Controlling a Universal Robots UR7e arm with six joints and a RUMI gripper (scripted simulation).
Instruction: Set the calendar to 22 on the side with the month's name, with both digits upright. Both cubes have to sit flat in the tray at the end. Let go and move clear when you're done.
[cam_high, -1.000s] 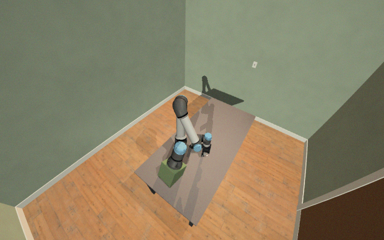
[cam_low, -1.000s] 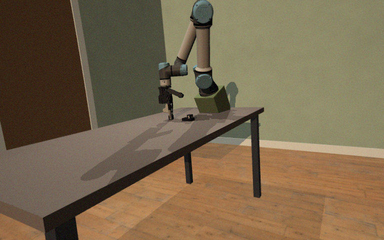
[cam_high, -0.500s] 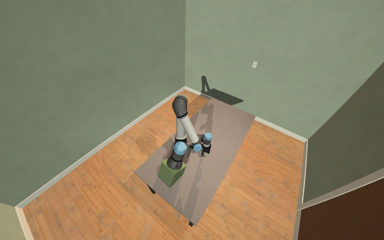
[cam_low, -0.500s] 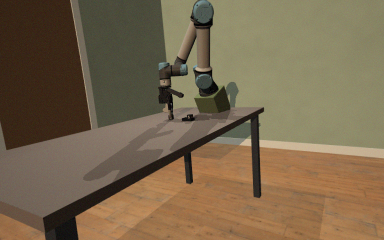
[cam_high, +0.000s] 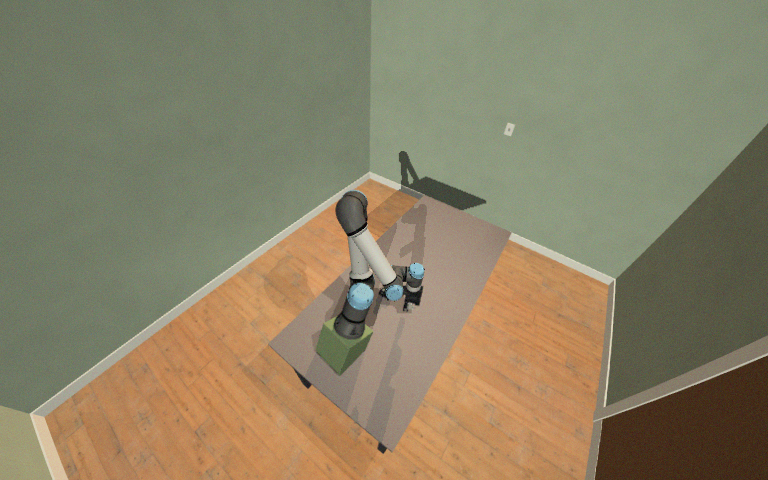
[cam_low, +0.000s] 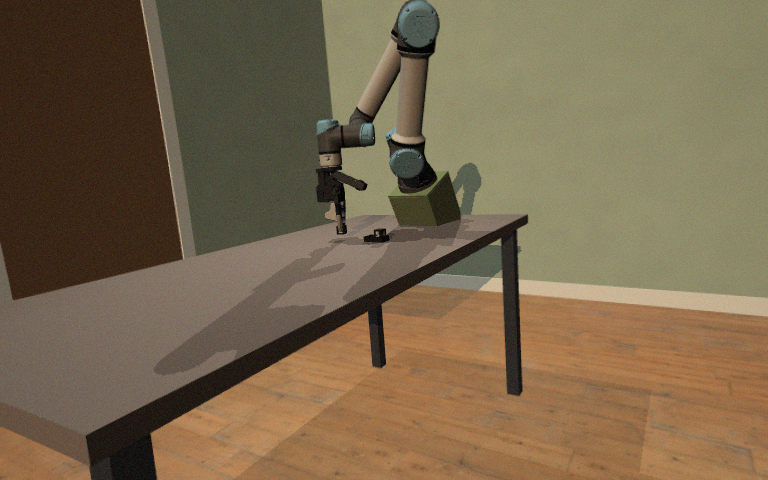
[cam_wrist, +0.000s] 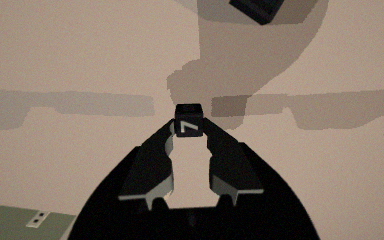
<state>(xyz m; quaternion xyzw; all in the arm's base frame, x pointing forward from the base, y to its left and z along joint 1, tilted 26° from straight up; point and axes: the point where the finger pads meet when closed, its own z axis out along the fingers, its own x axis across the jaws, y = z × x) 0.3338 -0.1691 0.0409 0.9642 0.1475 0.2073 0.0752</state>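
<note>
My gripper (cam_high: 408, 307) (cam_low: 340, 227) (cam_wrist: 189, 119) is shut on a small black cube (cam_wrist: 189, 127), held at the fingertips above the table. The cube face towards the wrist camera shows a white 7, turned on its side in that view; its other digits are not readable. The black calendar tray (cam_low: 369, 239) stands on the table beside the gripper, and one end of a black object, probably the tray, shows at the top of the wrist view (cam_wrist: 257, 9). Another black cube (cam_low: 379, 232) sits on the tray with a white digit, apparently 5, facing the exterior camera. The month's name is not visible.
The green base block (cam_high: 343, 348) (cam_low: 423, 208) carries the arm at one end of the table (cam_high: 475, 254) (cam_low: 113, 316). Arm shadows fall across the table top. The tray is between the gripper and the base block in the exterior view.
</note>
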